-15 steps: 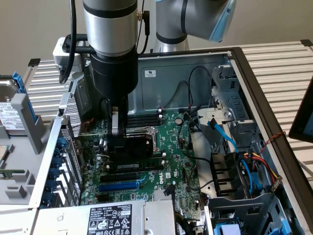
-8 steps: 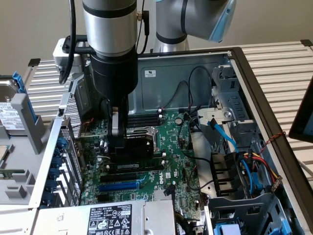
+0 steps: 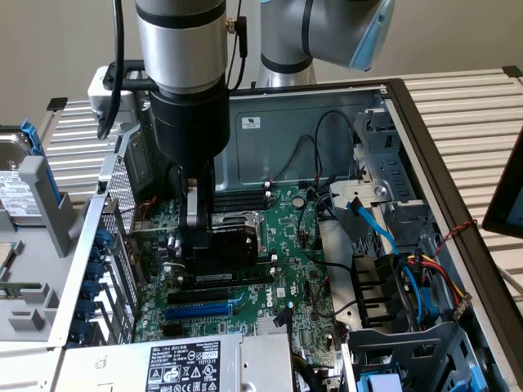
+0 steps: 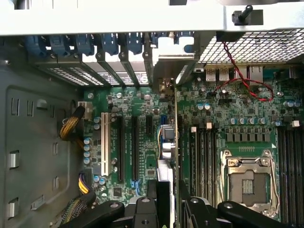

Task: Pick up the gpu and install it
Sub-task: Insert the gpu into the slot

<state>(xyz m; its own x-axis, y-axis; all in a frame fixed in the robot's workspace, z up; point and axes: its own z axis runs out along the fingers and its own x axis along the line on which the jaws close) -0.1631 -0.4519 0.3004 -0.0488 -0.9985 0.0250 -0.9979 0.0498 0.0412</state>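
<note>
Grey metal and plastic at the exterior view's far left: hard drive (image 3: 18,192) in its carrier, outside the case (image 3: 425,139), well apart from the claw. Next in, on the exterior view's left of the claw: row of blue clips (image 3: 88,273) along the slotted rear wall of the case. Toward the exterior view's lower edge, in front of the claw: silver power supply (image 3: 184,363) with a black label.

Then the claw (image 3: 196,238), hanging straight down from the arm (image 3: 181,49) into the open case. Closed narrow on the graphics card (image 3: 233,247). Card gripped at its upper edge, upright over the green motherboard (image 3: 294,269), black shroud toward the exterior view's right. Cannot tell whether seated in a slot.

Wrist view: fingers (image 4: 151,191) on either side of the graphics card (image 4: 174,137), seen edge-on. Silver end bracket (image 4: 166,71) at the far end from the claw, at the rear wall just beside the blue clips (image 4: 109,45). Long black slots (image 4: 127,147) and a white slot (image 4: 104,142) on one side of the card, processor socket (image 4: 249,180) on the other.

On the exterior view's right of the claw: black cables (image 3: 327,147), then a blue cable (image 3: 372,220), then red and yellow wires (image 3: 441,273) by the drive bays, all well apart from the claw.
</note>
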